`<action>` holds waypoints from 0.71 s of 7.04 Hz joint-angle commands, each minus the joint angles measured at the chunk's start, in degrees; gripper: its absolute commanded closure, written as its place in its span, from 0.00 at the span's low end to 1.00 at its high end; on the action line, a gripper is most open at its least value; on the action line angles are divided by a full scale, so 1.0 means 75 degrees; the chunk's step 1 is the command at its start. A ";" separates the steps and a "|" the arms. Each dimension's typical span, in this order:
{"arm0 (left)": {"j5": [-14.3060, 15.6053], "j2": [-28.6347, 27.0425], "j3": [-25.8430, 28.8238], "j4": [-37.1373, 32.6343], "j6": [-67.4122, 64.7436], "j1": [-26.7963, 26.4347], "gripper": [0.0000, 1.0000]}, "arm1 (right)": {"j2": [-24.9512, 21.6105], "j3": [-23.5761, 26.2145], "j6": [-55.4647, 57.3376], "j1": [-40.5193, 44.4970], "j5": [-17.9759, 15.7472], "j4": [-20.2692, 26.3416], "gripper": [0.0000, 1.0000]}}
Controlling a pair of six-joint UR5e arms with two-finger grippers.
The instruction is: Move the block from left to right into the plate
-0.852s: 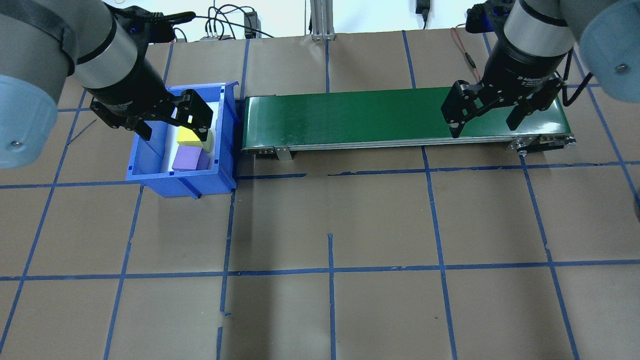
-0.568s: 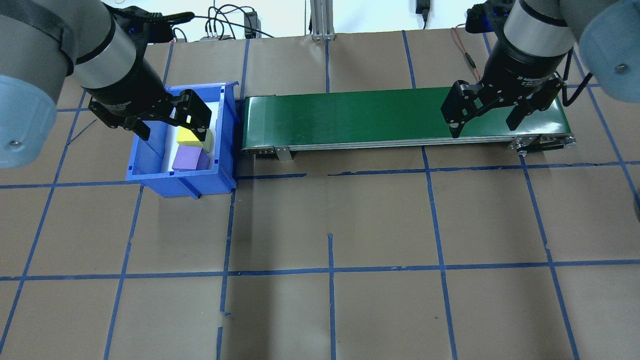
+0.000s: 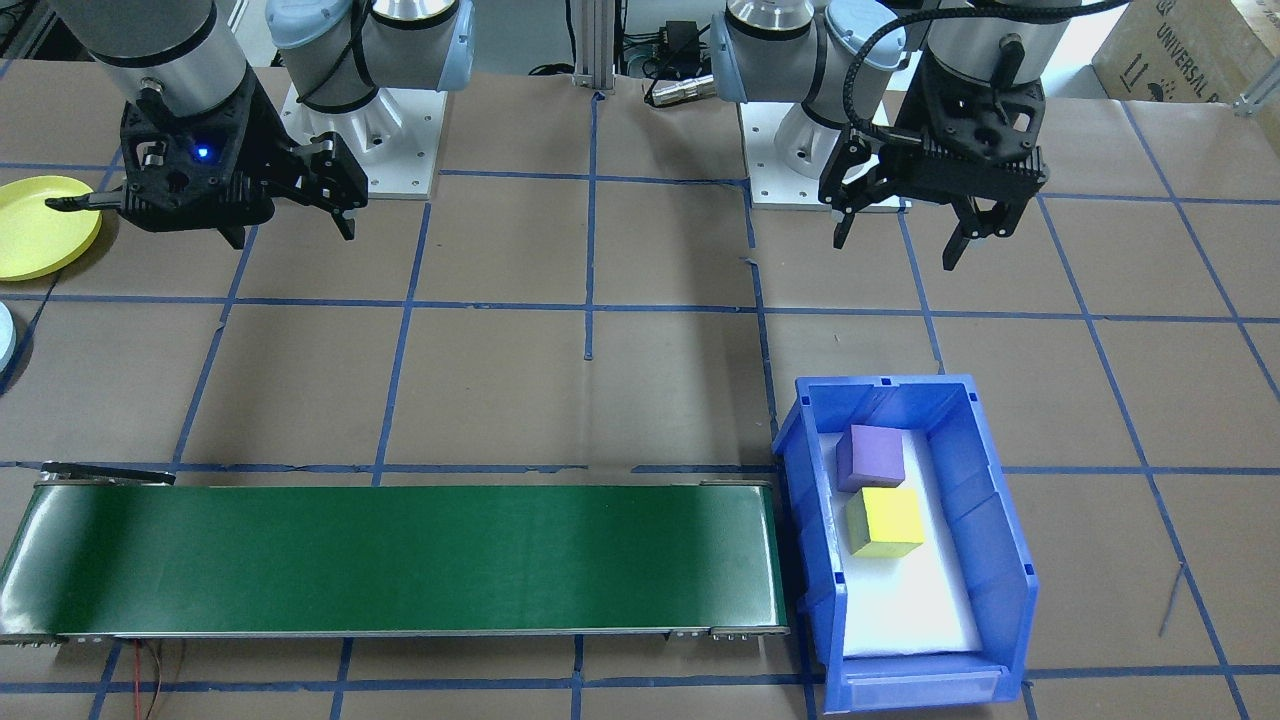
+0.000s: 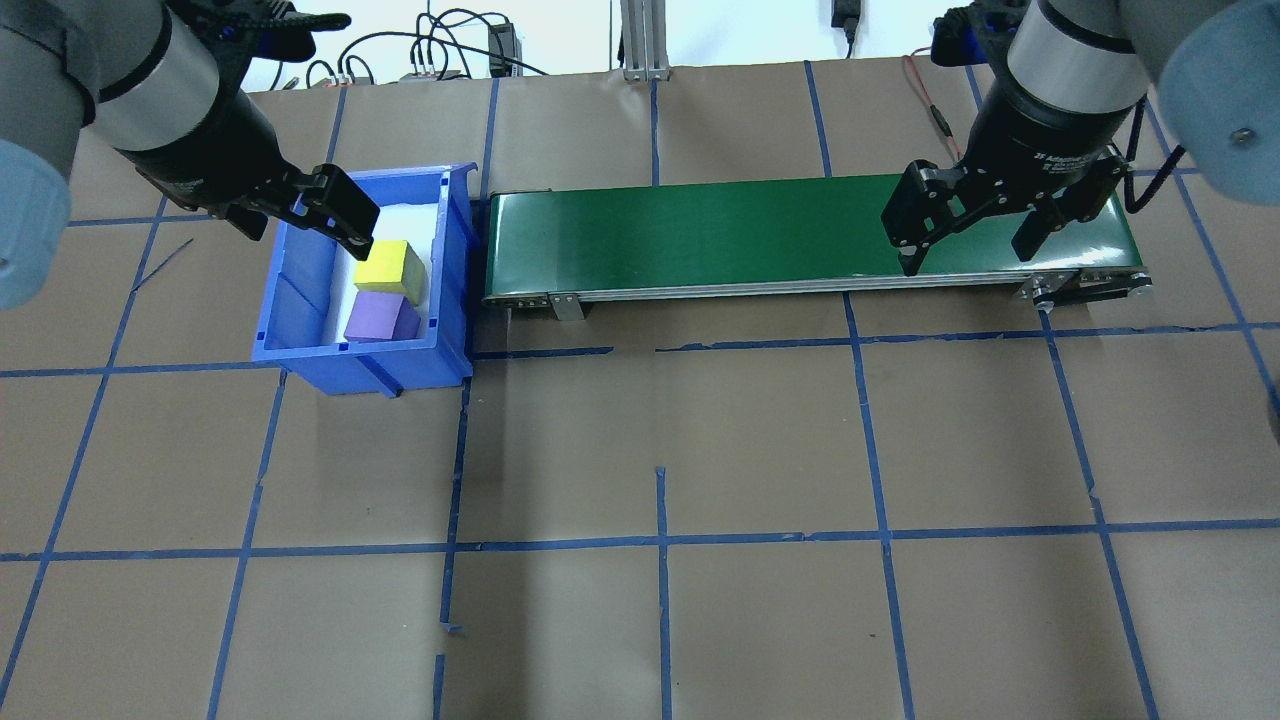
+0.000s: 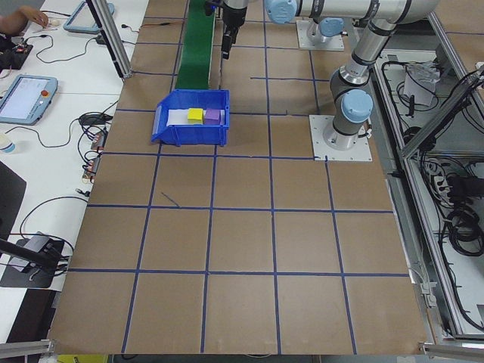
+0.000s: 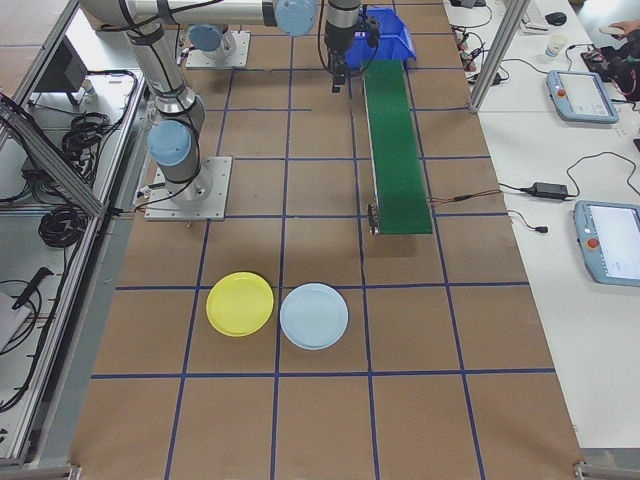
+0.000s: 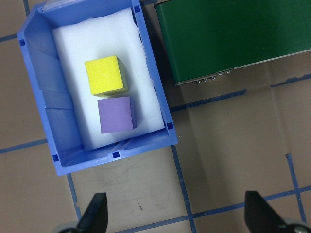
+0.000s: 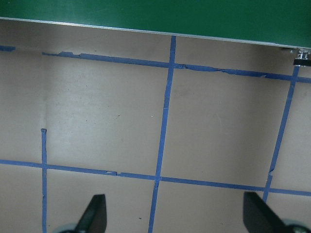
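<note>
A yellow block (image 4: 390,268) and a purple block (image 4: 377,317) sit side by side on white foam inside a blue bin (image 4: 360,352). My left gripper (image 4: 310,232) hangs open and empty high over the bin's far left corner. Its wrist view looks down on the yellow block (image 7: 105,75) and purple block (image 7: 116,113). My right gripper (image 4: 965,258) is open and empty above the bare table beside the green conveyor belt (image 4: 700,225). The yellow plate (image 6: 240,304) lies on the table beyond the belt's right end, also showing as the yellow plate (image 3: 35,225).
A light blue plate (image 6: 314,316) lies right beside the yellow one. The belt runs from the bin towards the plates. Blue tape lines grid the brown table. Cables and tablets sit on side desks off the table.
My left gripper has moved only slightly and still hangs over the bin. The right arm and both blocks have not moved.
</note>
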 commanded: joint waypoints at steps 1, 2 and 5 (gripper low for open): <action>-0.0021 -0.0651 -0.0202 0.0080 0.0116 0.0423 0.00 | 0.0007 0.0000 0.0000 0.0000 0.0000 0.0000 0.00; -0.0068 -0.0980 -0.0214 0.0103 0.0127 0.0879 0.00 | 0.0007 0.0000 -0.0011 0.0000 0.0000 0.0000 0.00; -0.0091 -0.2232 -0.0238 0.0991 0.0151 0.1176 0.00 | 0.0007 0.0000 -0.0011 -0.0012 0.0000 0.0000 0.00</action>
